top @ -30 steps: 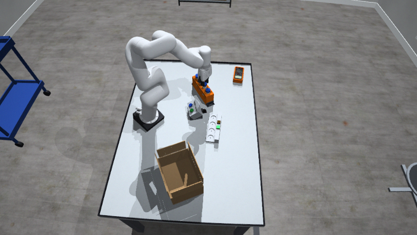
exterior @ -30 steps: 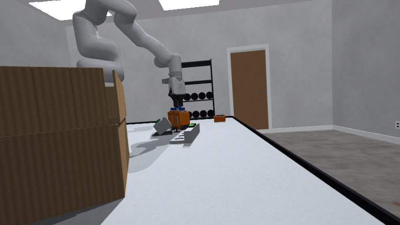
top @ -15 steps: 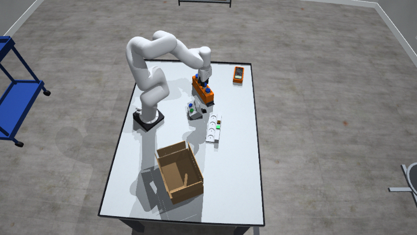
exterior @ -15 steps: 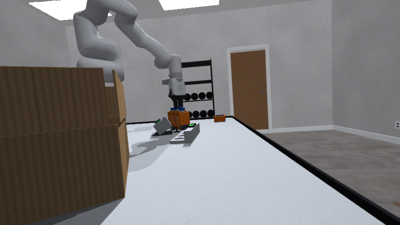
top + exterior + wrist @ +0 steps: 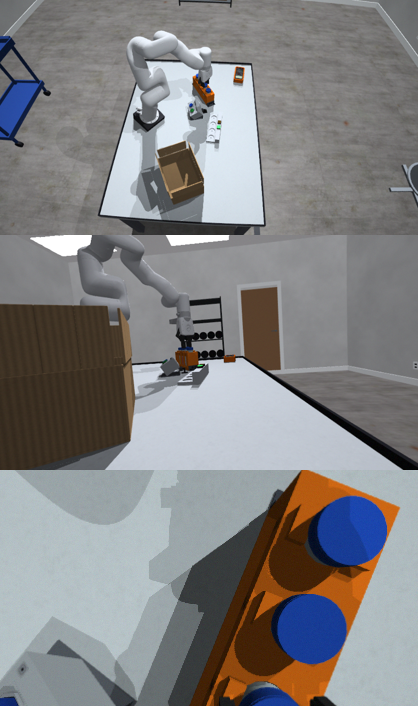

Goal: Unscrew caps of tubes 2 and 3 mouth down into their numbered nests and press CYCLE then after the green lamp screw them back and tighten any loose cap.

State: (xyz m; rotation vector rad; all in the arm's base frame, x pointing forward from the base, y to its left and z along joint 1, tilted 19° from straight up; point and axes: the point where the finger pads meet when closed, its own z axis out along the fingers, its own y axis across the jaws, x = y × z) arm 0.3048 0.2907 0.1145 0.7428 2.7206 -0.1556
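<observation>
Orange decapping station (image 5: 250, 620) with blue-capped tubes (image 5: 311, 628).

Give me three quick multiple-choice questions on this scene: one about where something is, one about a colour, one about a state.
1. Where is the pincer?
A. Over the tube station
B. Over the box
C. Over the keys

2. What colour are the tube caps?
A. Red
B. Blue
C. Green

3. Which tray lamp is lit?
A. Neither
B. Amber
C. Green

Answers:
1 A: the pincer hangs right above the orange tube station.
2 B: the wrist view shows blue caps.
3 C: the green lamp on the tray glows, and the one beside it is dark.
</observation>
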